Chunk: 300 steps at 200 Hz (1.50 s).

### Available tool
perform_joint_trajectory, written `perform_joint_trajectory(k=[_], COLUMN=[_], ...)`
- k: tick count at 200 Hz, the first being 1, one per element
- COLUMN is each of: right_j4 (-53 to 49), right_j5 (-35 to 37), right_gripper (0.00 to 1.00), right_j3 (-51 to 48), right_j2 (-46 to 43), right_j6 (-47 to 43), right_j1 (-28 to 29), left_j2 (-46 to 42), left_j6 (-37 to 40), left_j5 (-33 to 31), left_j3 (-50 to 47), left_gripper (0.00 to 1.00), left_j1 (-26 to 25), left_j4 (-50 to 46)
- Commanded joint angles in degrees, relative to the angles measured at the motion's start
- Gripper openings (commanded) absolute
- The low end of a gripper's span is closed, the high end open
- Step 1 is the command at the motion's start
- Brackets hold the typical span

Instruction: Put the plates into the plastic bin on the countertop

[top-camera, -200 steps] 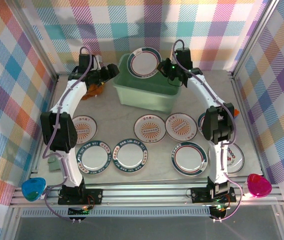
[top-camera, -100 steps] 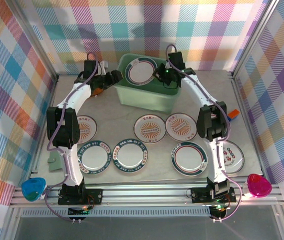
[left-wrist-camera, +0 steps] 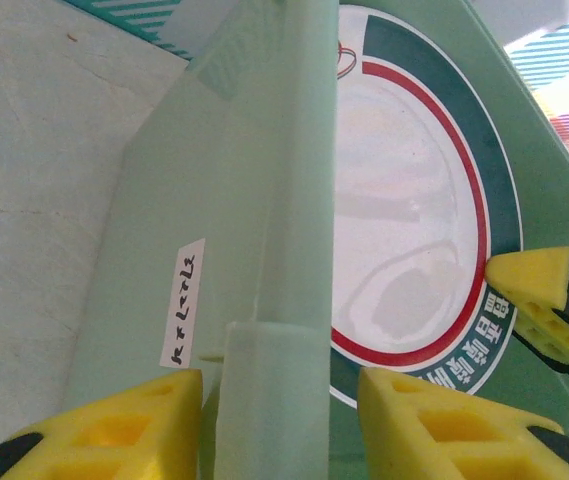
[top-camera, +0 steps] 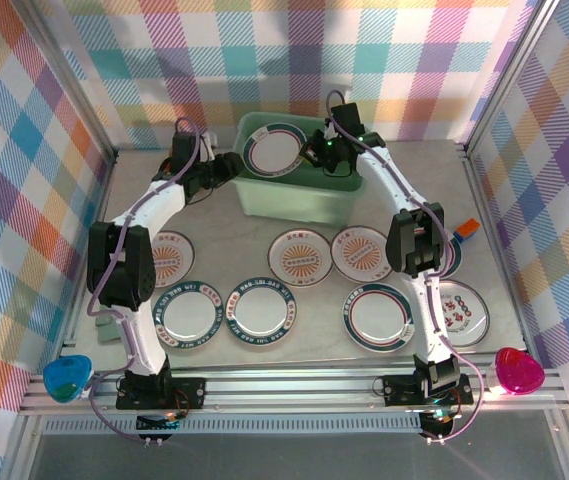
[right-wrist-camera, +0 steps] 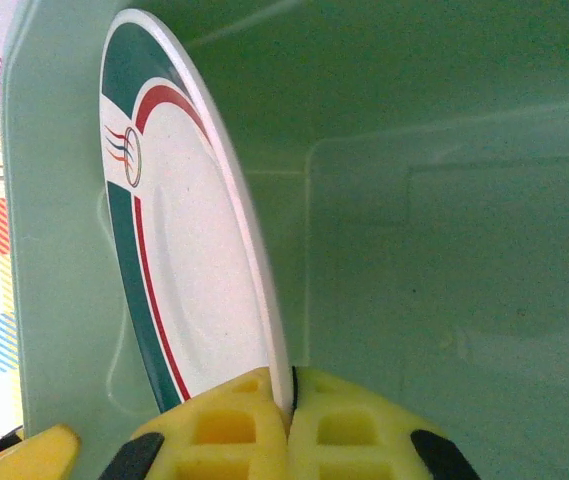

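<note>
Inside far plastic bin (top-camera: 299, 195), right gripper (right-wrist-camera: 289, 395) pinches tilted plate (top-camera: 272, 150) by rim; early release could chip it; left gripper (left-wrist-camera: 276, 385) spread astride bin wall, perhaps touching, might drag it.

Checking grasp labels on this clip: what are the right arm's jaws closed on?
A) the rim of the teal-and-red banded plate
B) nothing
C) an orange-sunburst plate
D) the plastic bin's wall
A: in the right wrist view the right gripper has its jaws shut on the edge of the teal-and-red plate, inside the plastic bin.
</note>
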Motion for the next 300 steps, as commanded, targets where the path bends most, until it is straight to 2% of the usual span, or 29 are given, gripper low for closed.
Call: perform_joint_trajectory(k=[1,87,137,192,245,300], right_j4=[1.0,-7.3,-10.6,-11.8,-11.7,-10.8], right_j5=[-1.0,-1.0,-0.9,-2.0,-1.8,-2.3], right_gripper=[0.0,0.0,0.0,0.0,0.0,0.0], right_j3=[3.0,7.0,7.0,7.0,6.9,6.7], right_j2=[0.4,1.2,0.3,2.0,3.4,5.6], right_j6=[-1.5,-5.3,-6.6,-6.9,-8.2,-10.4], right_j1=[0.1,0.1,0.1,0.1,0.0,0.2], left_j2=[-4.3,-7.1,-8.8,-8.7,-8.1,-7.4], left_j6=[-0.3,-3.0,-6.1,-5.5,-2.0,1.3], left_j5=[2.1,2.7,-0.1,-1.0,-1.0,-0.1], left_j3=[-2.7,-6.2,-8.1,-7.2,-4.9,-2.6], left_gripper=[0.4,0.4,0.51,0.59,0.69,0.73], left_j1=[-1.6,-3.3,-3.4,-3.4,-3.4,-3.4], left_j4=[0.4,1.0,2.9,2.6,-0.8,-4.4])
